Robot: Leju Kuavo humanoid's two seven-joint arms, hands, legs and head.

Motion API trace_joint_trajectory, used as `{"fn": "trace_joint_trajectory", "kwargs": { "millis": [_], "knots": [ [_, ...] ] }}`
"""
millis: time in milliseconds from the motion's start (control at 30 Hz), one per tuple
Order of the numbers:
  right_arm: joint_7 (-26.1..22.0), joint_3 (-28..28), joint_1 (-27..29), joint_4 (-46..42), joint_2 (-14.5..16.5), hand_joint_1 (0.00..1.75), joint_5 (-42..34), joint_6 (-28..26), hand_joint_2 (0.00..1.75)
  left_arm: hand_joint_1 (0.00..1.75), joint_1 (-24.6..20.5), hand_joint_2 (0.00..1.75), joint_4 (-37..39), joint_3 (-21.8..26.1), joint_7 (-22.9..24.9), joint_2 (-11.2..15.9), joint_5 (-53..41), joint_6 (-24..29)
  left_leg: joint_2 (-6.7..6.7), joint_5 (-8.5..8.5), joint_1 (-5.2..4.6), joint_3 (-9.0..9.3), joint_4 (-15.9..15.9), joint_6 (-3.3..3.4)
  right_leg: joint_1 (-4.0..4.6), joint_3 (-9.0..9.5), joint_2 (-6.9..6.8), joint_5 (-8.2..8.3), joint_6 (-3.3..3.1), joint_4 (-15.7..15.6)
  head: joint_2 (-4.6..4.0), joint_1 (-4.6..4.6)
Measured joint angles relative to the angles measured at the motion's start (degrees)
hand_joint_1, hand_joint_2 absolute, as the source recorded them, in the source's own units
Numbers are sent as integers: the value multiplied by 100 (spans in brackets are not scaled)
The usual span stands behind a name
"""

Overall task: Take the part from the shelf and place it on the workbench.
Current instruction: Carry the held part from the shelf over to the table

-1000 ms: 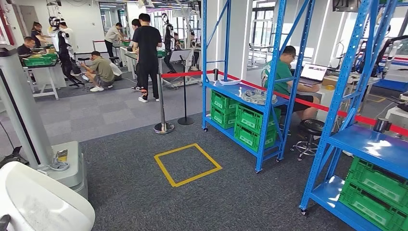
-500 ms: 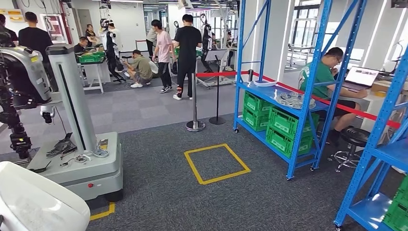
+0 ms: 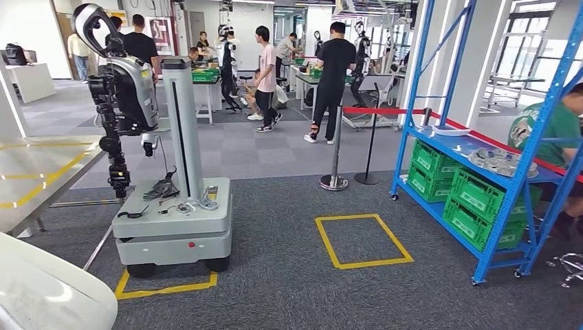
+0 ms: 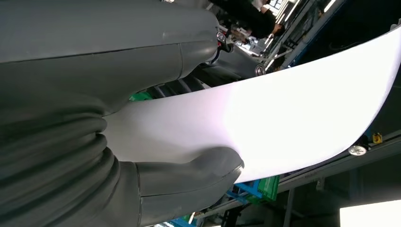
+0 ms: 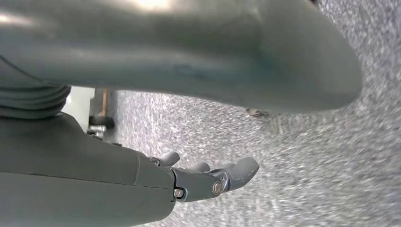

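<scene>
At lower left, the left hand (image 4: 142, 189) grips the white part (image 3: 48, 289), thumb pressed on its curved face.
Workbench (image 3: 41, 172) lies ahead left; the carry suits delivery. Right hand (image 5: 208, 177) hangs empty, fingers loosely apart, above carpet; blue shelf (image 3: 481, 148) stands at right.

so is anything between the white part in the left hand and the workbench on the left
Nothing visible blocks it. The left hand holds the white part, low at the head view's left. The workbench lies ahead on the left, with bare carpet before it. The wheeled robot stand sits to its right, beside that path.
</scene>
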Motion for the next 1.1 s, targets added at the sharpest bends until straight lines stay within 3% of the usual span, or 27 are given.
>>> {"fn": "trace_joint_trajectory", "kwargs": {
  "millis": [67,133,200,267,333,367,400,467,500,567,633,667,733,800,833,867,900,967,1033,1100],
  "knots": [
    [-2,0,-12,0,-10,0,5,9,0,175,-30,175,5,-1,-26,-13,-95,43,-144,33,23,-18,-22,-46,59,174,162,132,-84,-401,0,7],
    [7,-1,-26,0,-11,0,15,25,0,175,-55,175,5,-1,-41,20,-149,86,-259,80,33,-50,-58,-105,53,203,29,177,-117,-488,0,19],
    [20,-2,-24,0,-3,0,26,44,0,175,-116,175,4,8,-64,101,-154,97,-23,4,6,-134,49,-125,23,265,-135,265,-122,-644,0,22],
    [29,-2,-4,0,10,0,37,52,0,175,-209,175,13,16,-91,157,-153,97,366,-311,-13,-364,542,-157,-2,303,-311,313,-116,-740,0,23],
    [29,-2,10,0,24,0,46,56,0,175,-265,175,33,19,-123,194,-180,93,502,-615,11,-645,1187,-236,-29,284,-488,301,-104,-723,0,23],
    [25,-2,12,0,30,0,52,58,0,175,-282,175,47,24,-152,224,-218,90,527,-647,30,-699,1344,-281,-52,268,-577,284,-83,-699,0,23],
    [16,-2,10,0,36,0,62,62,0,175,-308,175,58,34,-191,261,-271,87,555,-580,50,-648,1293,-328,-80,251,-663,262,-55,-665,0,23],
    [-4,-2,4,0,43,0,92,69,0,175,-404,175,70,71,-281,358,-393,87,740,-300,95,-271,652,-430,-134,211,-828,186,29,-543,0,23],
    [-11,-2,2,-1,38,0,107,72,0,175,-471,175,70,93,-321,404,-454,93,853,-192,102,-81,324,-448,-146,190,-900,134,77,-461,0,19],
    [-15,-1,-4,-2,34,0,138,81,0,175,-586,175,66,139,-391,490,-558,121,950,-132,90,89,28,-363,-139,164,-1014,51,152,-347,0,20],
    [-18,0,-22,-2,41,0,162,98,0,175,-664,175,55,191,-437,570,-641,152,810,-119,76,62,61,-225,-142,175,-1120,24,183,-322,0,25],
    [-20,1,-34,-2,46,0,172,104,0,175,-709,175,46,217,-450,609,-674,168,746,-108,79,49,59,-187,-157,180,-1101,-4,208,-292,0,25],
    [-20,3,-49,-2,58,0,193,119,0,175,-834,175,36,245,-470,663,-727,205,622,-81,94,31,48,-123,-203,67,-826,-214,269,4,0,28],
    [-15,6,-46,-2,67,0,214,143,0,175,-944,175,32,254,-480,682,-757,239,490,-57,87,5,45,-83,-235,-267,-499,-581,304,719,0,33],
    [-10,7,-41,-2,69,0,223,155,0,175,-973,175,33,254,-487,688,-769,266,418,-48,75,-8,46,-70,-237,-455,-438,-716,299,1089,0,35],
    [-5,7,-37,-2,69,0,228,162,0,175,-988,175,35,255,-499,696,-785,303,344,-40,62,-18,46,-63,-233,-582,-412,-758,281,1321,0,35],
    [-1,7,-34,-2,71,0,232,164,0,175,-997,175,37,258,-514,707,-808,344,268,-31,51,-24,46,-59,-224,-609,-393,-686,251,1338,0,34],
    [4,7,-33,-2,72,0,237,166,0,175,-1018,175,37,275,-542,724,-853,411,121,-9,48,-31,44,-66,-191,-337,-268,-295,165,730,0,34],
    [7,7,-34,-2,70,0,238,166,0,175,-1040,175,40,290,-564,729,-882,459,-23,22,64,-43,32,-104,-151,25,8,10,92,-38,0,32],
    [18,7,-39,-2,68,0,243,166,0,175,-1047,175,46,294,-593,737,-943,533,-161,67,93,-70,3,-175,-114,149,99,76,65,-318,0,31]
  ]
}}
